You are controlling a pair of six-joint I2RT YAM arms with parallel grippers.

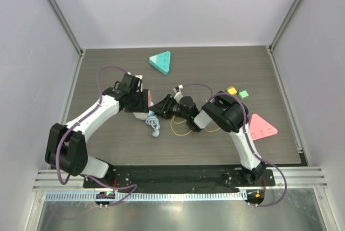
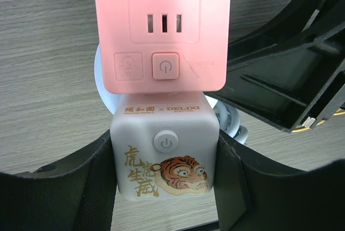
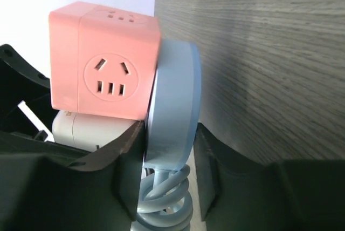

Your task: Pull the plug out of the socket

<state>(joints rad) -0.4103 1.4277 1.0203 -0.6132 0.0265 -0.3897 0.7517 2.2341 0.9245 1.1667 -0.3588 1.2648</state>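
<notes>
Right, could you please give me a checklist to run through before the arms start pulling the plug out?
1. Left jaws shut on white cube: ok.
2. Right jaws shut on blue disc plug: not yet.
3. Plug seated against pink socket cube, not yet separated: ok.
4. Coiled cable free to follow the plug: cannot tell.
5. Teal triangle and pink triangle lie away from the held parts: ok.
</notes>
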